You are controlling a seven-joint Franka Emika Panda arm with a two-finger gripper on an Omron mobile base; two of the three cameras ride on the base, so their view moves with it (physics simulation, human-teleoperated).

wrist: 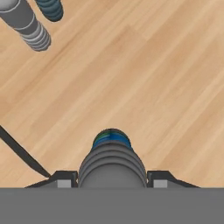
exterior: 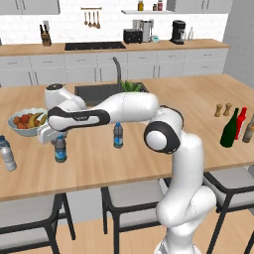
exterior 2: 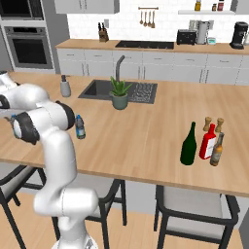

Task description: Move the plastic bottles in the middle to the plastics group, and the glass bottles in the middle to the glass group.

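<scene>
Gripper (wrist: 112, 178) pinches a small plastic bottle (exterior: 60, 149) at left of frame; fingertips (wrist: 64, 178) are mostly cut off by the bottom edge in the hand view.

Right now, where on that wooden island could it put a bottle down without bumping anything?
Bare wood lies between the small bottle in the middle and the green bottle, and along the near edge of the counter. It is crowded at the right end, where green, red bottle, brown bottle and shakers cluster.

One small blue-labelled plastic bottle (exterior: 60, 149) stands upright left of its twin (exterior: 118, 136); the green glass bottle (exterior: 229, 128) stands just left of the red one (exterior: 241, 123).
</scene>
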